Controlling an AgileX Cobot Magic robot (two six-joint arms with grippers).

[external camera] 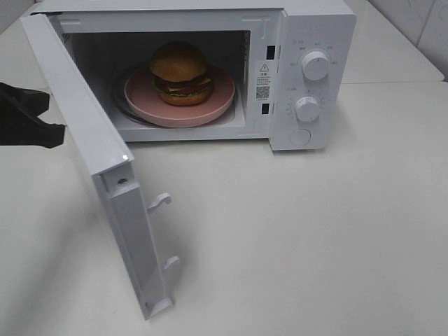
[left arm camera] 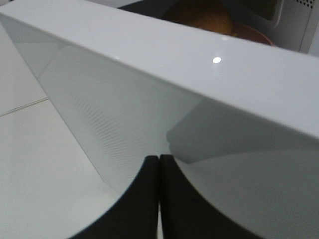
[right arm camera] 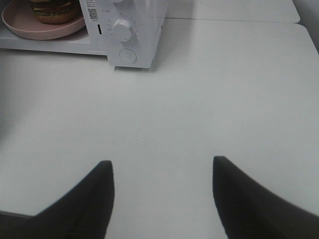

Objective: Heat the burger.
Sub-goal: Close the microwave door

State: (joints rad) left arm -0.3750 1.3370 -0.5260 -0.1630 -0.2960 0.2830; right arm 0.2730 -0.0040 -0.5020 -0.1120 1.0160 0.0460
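From the high camera we see the round burger (external camera: pixel 180 72) with golden-brown bun, lettuce, tomato and cheese. It sits on a pink round plate (external camera: pixel 222 98) inside the white microwave oven (external camera: pixel 311 28), whose white door (external camera: pixel 77 119) stands wide open. We judge the burger soft and loosely stacked, so its layers would slide under a squeeze. It is better to take hold of the stiff plate at its rim. The black left gripper (external camera: pixel 52 129) is just beside the door's outer face; whether it touches, we cannot tell. Two white round knobs (external camera: pixel 316 65) sit on the oven's panel.

In the left wrist view this gripper's fingers (left arm camera: pixel 144 199) are pressed together with nothing between them, close to the door.

In the right wrist view the right gripper (right arm camera: pixel 162 160) is spread wide and empty above the white table (right arm camera: pixel 224 99), well apart from the oven. We think the open door stands in the way of heating and must be closed first.
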